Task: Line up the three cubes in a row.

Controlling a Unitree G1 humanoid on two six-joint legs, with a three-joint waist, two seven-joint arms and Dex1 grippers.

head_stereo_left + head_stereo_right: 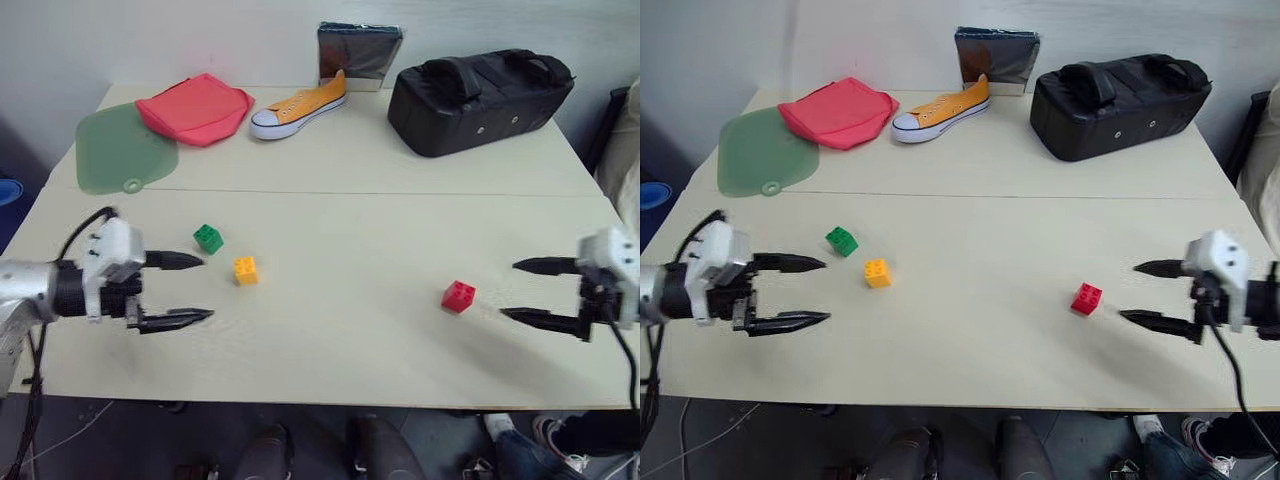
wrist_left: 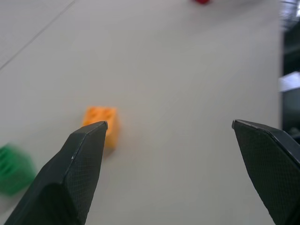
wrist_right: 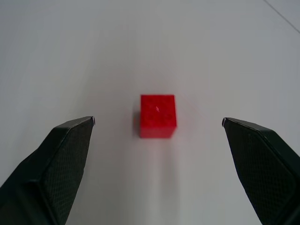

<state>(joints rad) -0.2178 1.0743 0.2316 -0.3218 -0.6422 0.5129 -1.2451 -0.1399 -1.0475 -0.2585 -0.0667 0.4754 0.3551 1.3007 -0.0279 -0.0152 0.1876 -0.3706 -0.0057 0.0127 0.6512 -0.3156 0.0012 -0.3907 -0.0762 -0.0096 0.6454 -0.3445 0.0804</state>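
Observation:
On the pale table, a green cube (image 1: 208,238) lies left of centre with a yellow-orange cube (image 1: 245,270) just to its right and slightly nearer. The red cube (image 1: 458,296) rests alone on the right side. My left gripper (image 1: 205,288) hovers open just left of the yellow-orange cube (image 2: 101,123), pointing right, nothing between its fingers. From the right side my right gripper (image 1: 507,289) points left at the red cube (image 3: 158,116), open and a short gap away from it.
At the back of the table (image 1: 340,360) lie a green mat (image 1: 122,150), a red cloth (image 1: 196,108), an orange sneaker (image 1: 298,105), a silver pouch (image 1: 356,52) and a black bag (image 1: 478,98). Shoes of a person (image 1: 560,436) show below the front edge.

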